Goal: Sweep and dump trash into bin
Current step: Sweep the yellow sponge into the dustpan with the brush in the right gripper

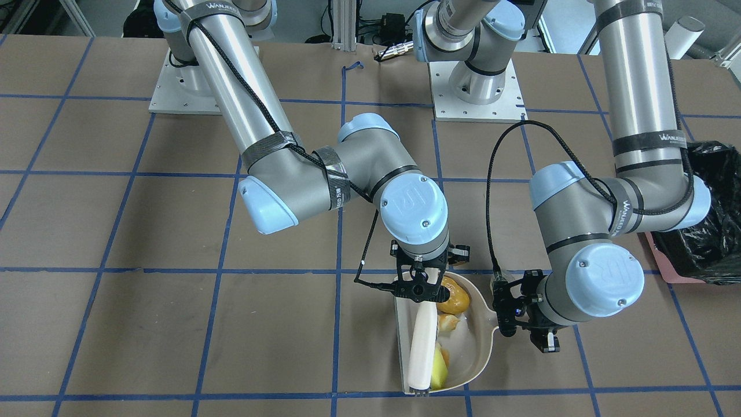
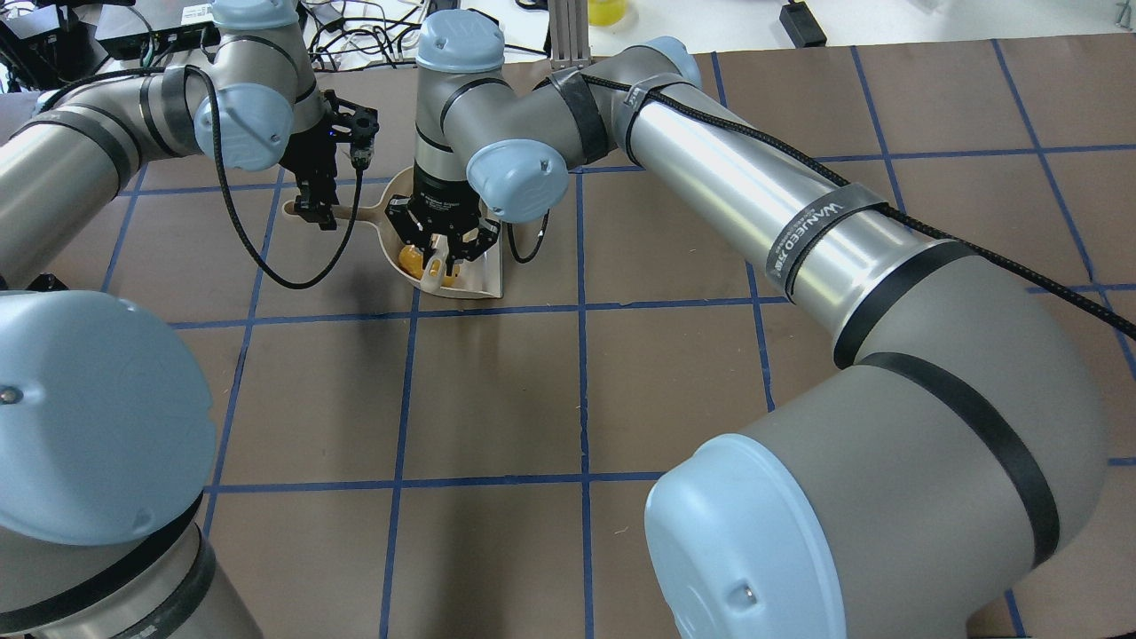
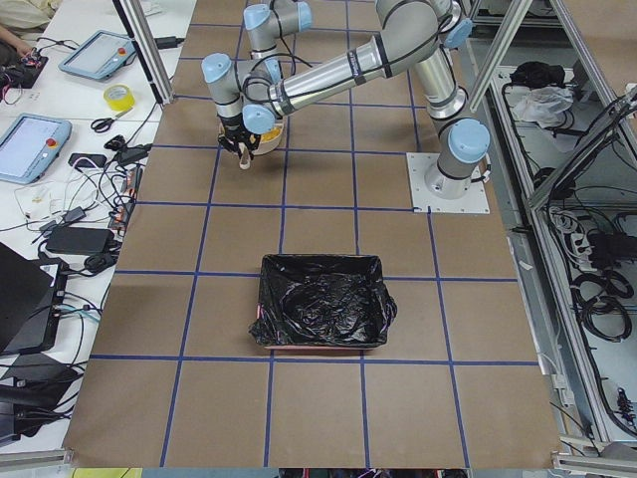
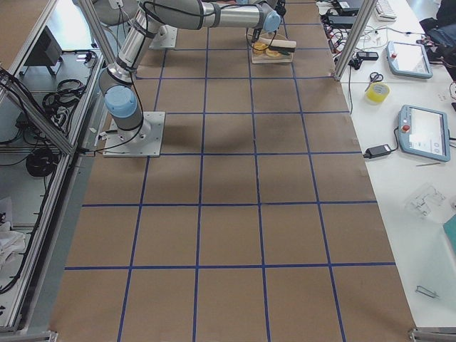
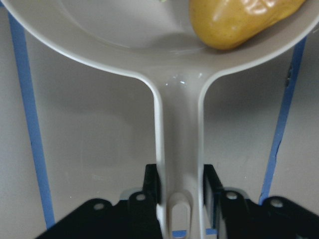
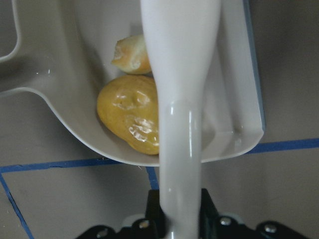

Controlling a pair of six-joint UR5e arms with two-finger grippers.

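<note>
The beige dustpan (image 1: 480, 347) is held above the table and holds all three trash pieces: a golden-brown oval lump (image 1: 456, 296), a tan croissant-like piece (image 1: 448, 322) and a yellow wedge (image 1: 440, 373). My right gripper (image 1: 425, 291) is shut on a white brush (image 1: 422, 347) that lies across the pan; the right wrist view shows the brush handle (image 6: 179, 124) over the lump (image 6: 127, 119). My left gripper (image 1: 506, 321) is shut on the dustpan's handle (image 5: 180, 149). The black-lined bin (image 1: 712, 220) stands far off on my left.
The brown table has a grid of blue tape lines (image 1: 338, 324). Both arm bases (image 1: 474, 98) stand on plates at the table's back. The bin (image 3: 323, 314) sits several squares from the dustpan (image 3: 264, 139). Tablets and cables (image 4: 424, 135) lie on a side bench.
</note>
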